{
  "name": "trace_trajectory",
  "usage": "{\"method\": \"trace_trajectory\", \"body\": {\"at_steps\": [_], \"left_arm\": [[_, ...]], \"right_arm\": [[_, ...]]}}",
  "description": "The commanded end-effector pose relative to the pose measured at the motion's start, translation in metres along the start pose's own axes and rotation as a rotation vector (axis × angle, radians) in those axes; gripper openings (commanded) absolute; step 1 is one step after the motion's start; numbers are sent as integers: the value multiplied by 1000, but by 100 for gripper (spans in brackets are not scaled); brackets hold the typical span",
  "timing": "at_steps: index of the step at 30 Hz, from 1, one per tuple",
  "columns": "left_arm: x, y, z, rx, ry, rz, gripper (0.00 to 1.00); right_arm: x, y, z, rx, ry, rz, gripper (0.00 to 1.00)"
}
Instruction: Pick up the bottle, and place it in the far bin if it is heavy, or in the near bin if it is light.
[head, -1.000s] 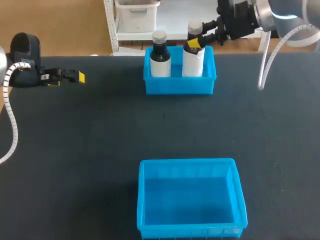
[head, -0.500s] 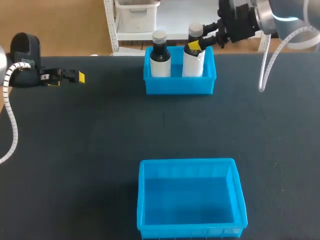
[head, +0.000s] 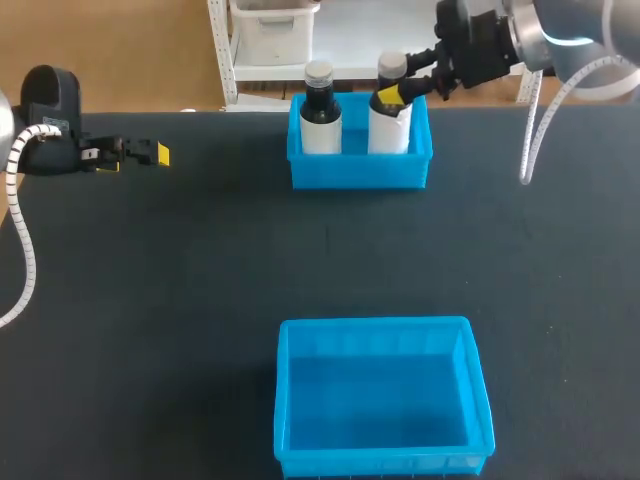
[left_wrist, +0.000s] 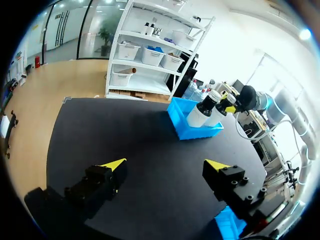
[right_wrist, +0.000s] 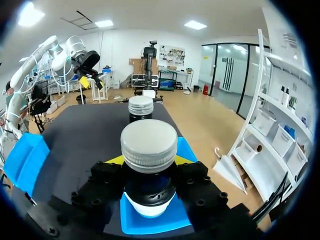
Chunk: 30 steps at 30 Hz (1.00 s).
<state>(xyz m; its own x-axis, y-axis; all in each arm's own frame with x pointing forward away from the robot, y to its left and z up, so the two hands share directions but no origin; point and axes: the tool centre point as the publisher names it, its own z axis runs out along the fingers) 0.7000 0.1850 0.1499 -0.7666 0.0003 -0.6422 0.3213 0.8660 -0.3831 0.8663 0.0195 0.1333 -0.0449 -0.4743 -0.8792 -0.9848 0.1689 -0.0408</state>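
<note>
On the black table (head: 200, 260), right jaws clamp the bottle (head: 389, 130) by its neck in the far bin (head: 360, 170), where a skewed release could topple the neighbouring bottle (head: 321, 125); left jaws stand apart.

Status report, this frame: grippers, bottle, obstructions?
Right gripper shut on bottle at its neck. Bottle upright in far bin, beside second bottle. Left gripper open, holding nothing. Nothing blocking.
</note>
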Motion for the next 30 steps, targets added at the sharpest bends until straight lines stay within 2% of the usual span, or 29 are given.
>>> {"method": "trace_trajectory", "body": {"at_steps": [1, 12, 30], "left_arm": [[0, 0, 0, 0, 0, 0, 100], [0, 0, 0, 0, 0, 0, 100], [0, 0, 0, 0, 0, 0, 100]], "right_arm": [[-2, -1, 3, -1, 12, 1, 0], [-1, -5, 13, -3, 18, 11, 0], [9, -6, 12, 5, 12, 31, 0]]}}
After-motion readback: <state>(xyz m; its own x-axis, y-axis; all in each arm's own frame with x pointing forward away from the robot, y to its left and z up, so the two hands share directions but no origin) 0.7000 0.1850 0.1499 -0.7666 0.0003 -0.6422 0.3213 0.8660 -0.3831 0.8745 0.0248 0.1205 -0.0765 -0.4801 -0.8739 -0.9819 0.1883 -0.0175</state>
